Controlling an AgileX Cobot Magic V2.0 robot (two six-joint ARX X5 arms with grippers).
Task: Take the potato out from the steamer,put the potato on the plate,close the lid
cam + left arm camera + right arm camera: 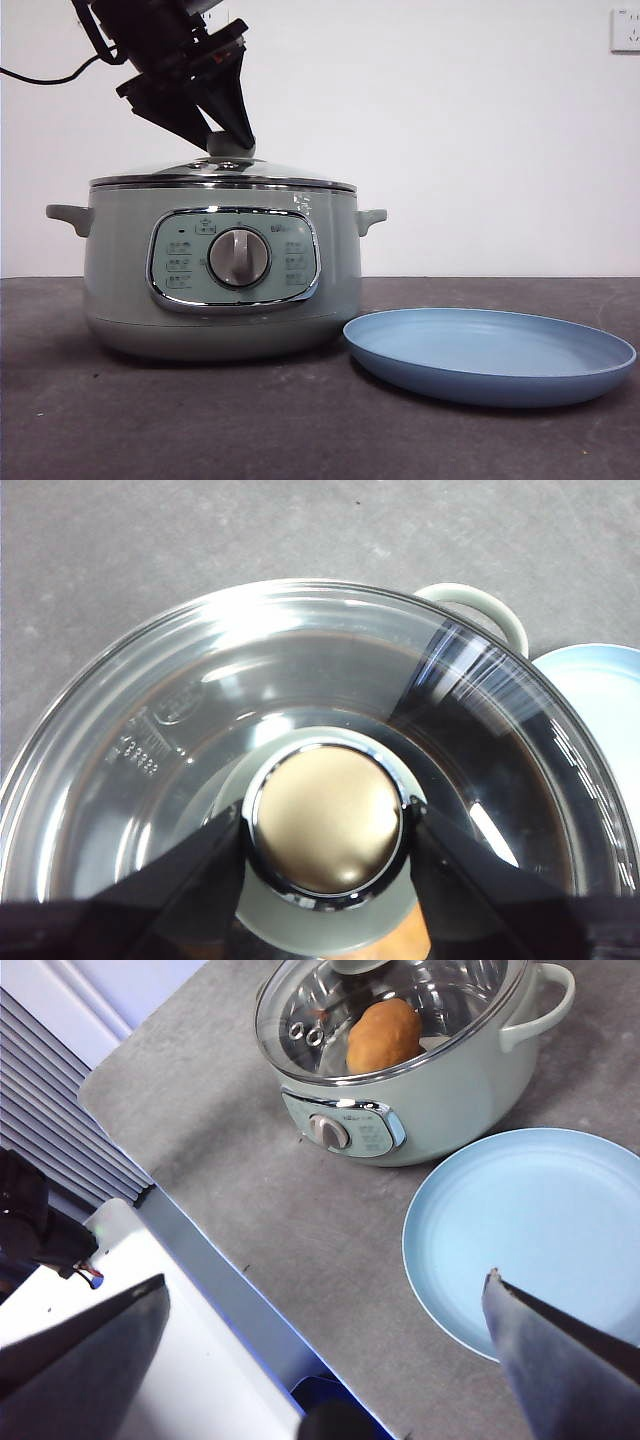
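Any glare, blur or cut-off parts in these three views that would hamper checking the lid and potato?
Left wrist view: white streaks of glare across the clear glass lid hide only part of the pot's inside; the left claw flanks its knob. Right wrist view: the golden-brown potato reads clearly through the glass; the right claw is blurred. Front view: sharp, evenly lit.

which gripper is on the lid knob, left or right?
The left gripper: its jaws flank the lid's knob atop the steamer. The right gripper hangs open, off to the side above the plate.
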